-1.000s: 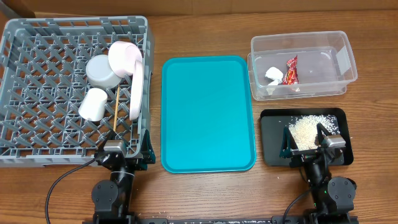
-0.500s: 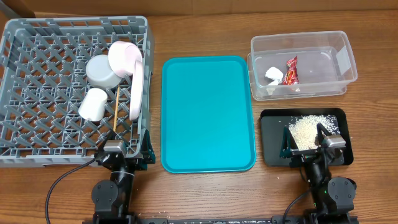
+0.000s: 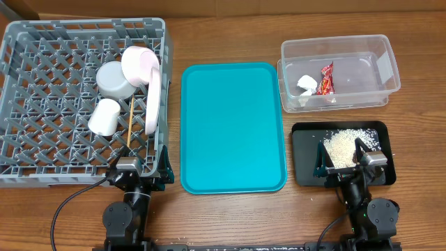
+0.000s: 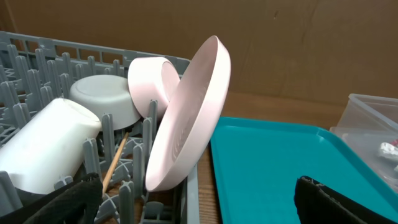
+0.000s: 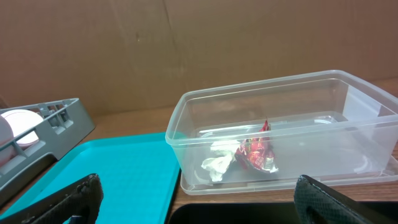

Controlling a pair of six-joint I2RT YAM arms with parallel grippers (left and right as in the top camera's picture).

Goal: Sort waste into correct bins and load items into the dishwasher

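Observation:
The grey dish rack [image 3: 42,84] holds the large plate [image 3: 153,101] on edge, the small pink bowl, the bowl [image 3: 113,79], the cup [image 3: 104,116] and the stick [image 3: 130,122]. My left gripper [image 3: 143,162] rests open at the rack's near right corner, its fingers [image 4: 62,199] wide apart below the large plate [image 4: 189,118]. The clear tub [image 3: 339,73] contains the red wrapper [image 3: 325,79] and white paper [image 3: 306,84]. Rice [image 3: 341,145] lies on the black tray [image 3: 306,150]. My right gripper [image 3: 341,157] hangs open and empty over that tray, facing the tub [image 5: 286,124].
A teal tray [image 3: 232,125] lies between the rack and the two bins. It shows bare in both wrist views [image 4: 267,162] [image 5: 112,174]. A brown cardboard wall [image 5: 186,50] stands behind the table.

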